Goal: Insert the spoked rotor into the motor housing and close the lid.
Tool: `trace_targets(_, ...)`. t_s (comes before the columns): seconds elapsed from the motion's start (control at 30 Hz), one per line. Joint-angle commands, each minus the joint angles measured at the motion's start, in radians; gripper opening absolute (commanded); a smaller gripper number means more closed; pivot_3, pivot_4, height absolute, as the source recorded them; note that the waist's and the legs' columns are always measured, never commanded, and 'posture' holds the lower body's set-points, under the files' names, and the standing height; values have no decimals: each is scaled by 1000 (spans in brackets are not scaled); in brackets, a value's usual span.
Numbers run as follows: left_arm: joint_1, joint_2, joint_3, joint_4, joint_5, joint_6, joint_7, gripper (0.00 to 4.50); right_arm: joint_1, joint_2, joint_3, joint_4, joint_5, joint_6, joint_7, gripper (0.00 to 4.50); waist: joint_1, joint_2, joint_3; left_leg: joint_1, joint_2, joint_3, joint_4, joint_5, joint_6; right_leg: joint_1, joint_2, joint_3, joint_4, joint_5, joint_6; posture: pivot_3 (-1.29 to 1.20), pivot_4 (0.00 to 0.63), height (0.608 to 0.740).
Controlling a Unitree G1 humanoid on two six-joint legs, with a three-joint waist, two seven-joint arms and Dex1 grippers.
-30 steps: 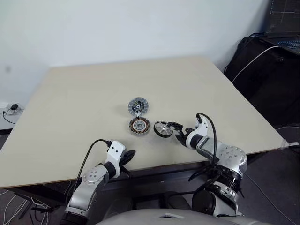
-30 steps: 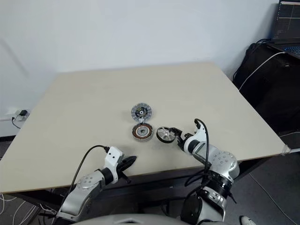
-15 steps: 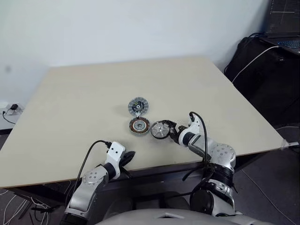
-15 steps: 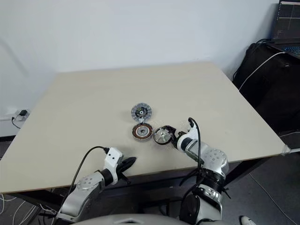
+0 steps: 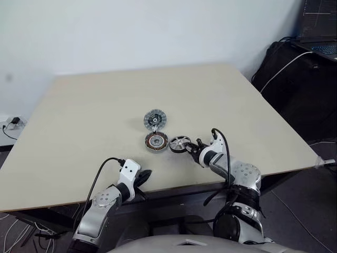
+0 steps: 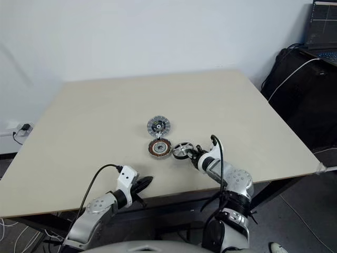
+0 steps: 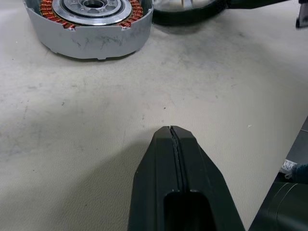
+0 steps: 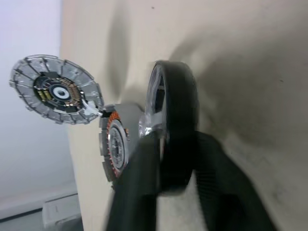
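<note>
The spoked rotor [image 5: 179,143] is a dark wheel with silver spokes, just right of the motor housing [image 5: 156,141], a squat cup with copper windings. My right gripper [image 5: 190,148] is shut on the rotor's rim; in the right wrist view one finger lies on each side of the rim [image 8: 175,125], with the housing [image 8: 111,147] close behind. The lid [image 5: 155,119], a silver ribbed disc, lies on the table beyond the housing. My left gripper [image 5: 145,176] is shut on nothing at the table's near edge, pointing at the housing [image 7: 89,24].
The beige table [image 5: 105,105] is bare around the three parts. Its near edge runs just under both wrists. Off the table's right side stand dark bags with a white cable [image 5: 295,68] and a laptop [image 5: 322,46].
My right gripper has closed from wide open onto the rotor's rim. The rotor has slid a little left, closer to the housing. The left arm has kept still.
</note>
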Motion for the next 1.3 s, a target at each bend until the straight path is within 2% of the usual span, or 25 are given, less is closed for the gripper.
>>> trace_targets(0.03, -11, 1, 6, -30, 4, -29, 7, 0, 46, 39, 27, -46, 29, 12, -8, 400, 0, 0, 0, 0, 0, 0, 0, 0, 0, 0, 0, 0, 0, 0, 0, 0, 0, 740)
trace_targets(0.13, -11, -1, 4, -26, 8, -42, 14, 0, 67, 38, 37, -57, 40, 15, -15, 400, 1, 0, 0, 0, 0, 0, 0, 0, 0, 0, 0, 0, 0, 0, 0, 0, 0, 740)
trace_targets(0.4, -28, -41, 25, 16, 22, -170, 66, 0, 54, 92, 40, -131, 184, -24, -13, 400, 3, 0, 0, 0, 0, 0, 0, 0, 0, 0, 0, 1, -1, 0, 0, 0, 0, 740)
trace_targets(0.73, -29, -100, 64, 93, 32, -372, 139, 0, -35, 119, 147, -79, 315, -134, 7, 400, 3, 0, 0, 0, 0, 0, 0, 0, 0, 0, 0, 1, -1, 0, 0, 0, 0, 740)
trace_targets(1.0, -2, -105, 47, 96, 20, -375, 123, 0, -104, 116, 270, 61, 313, -187, 42, 400, 2, 0, 0, 0, 0, 1, 0, 0, 1, 0, 0, 1, -1, 0, 0, 0, 0, 740)
trace_targets(1.3, 20, -97, 44, 66, 8, -342, 106, 0, -129, 88, 316, 179, 272, -244, 96, 400, 2, 0, 0, 0, 0, 2, 0, -1, 2, 0, 0, 1, -1, 0, 1, 0, 0, 740)
